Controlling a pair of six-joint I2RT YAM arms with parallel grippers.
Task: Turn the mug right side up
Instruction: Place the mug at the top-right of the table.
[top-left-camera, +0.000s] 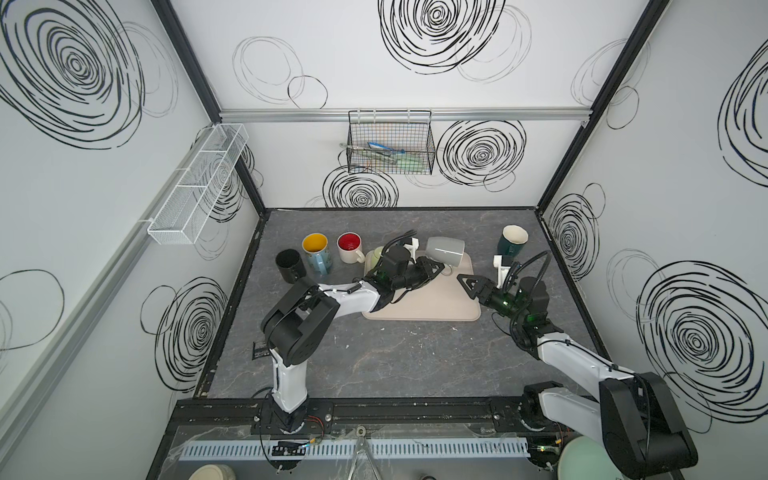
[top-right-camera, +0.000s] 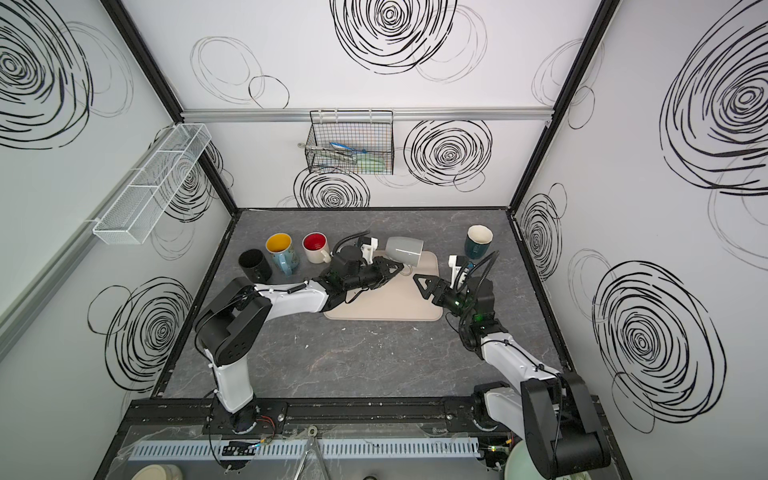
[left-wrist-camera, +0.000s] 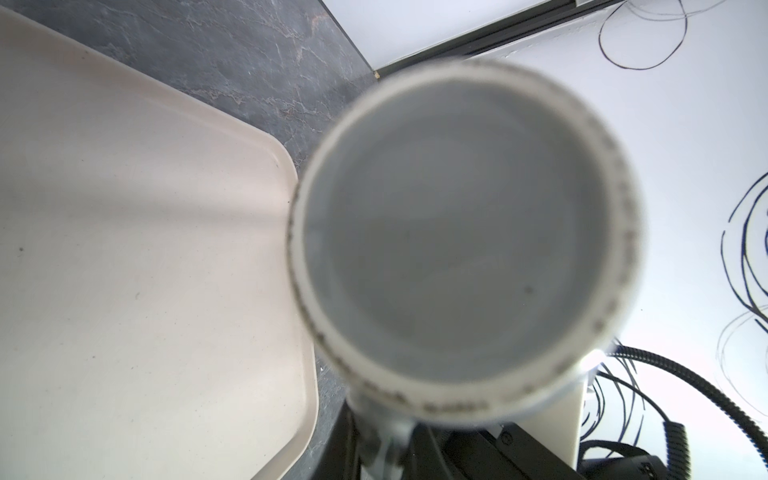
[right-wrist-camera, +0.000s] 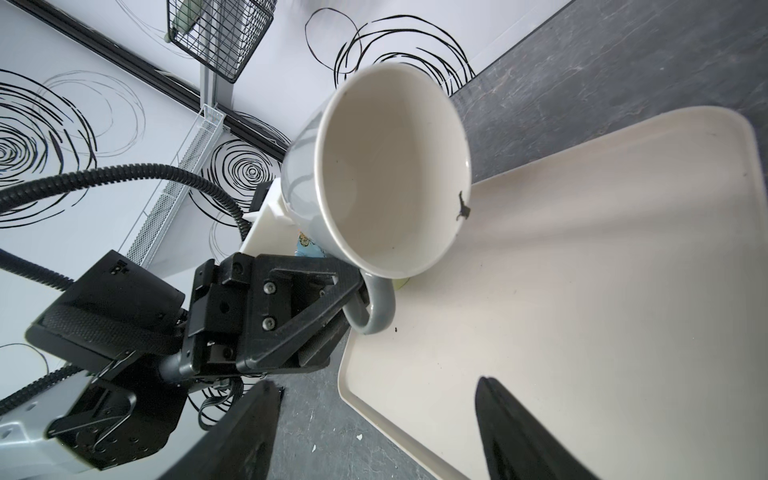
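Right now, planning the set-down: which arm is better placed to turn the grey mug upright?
Left. The left gripper grips the grey mug by its handle, tilted over the tray; the right gripper is open, empty.

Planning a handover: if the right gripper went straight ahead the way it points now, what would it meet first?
Probably the grey ceramic mug, its mouth facing the right gripper, held by its handle in the shut left gripper near the beige tray. Depth is unclear.
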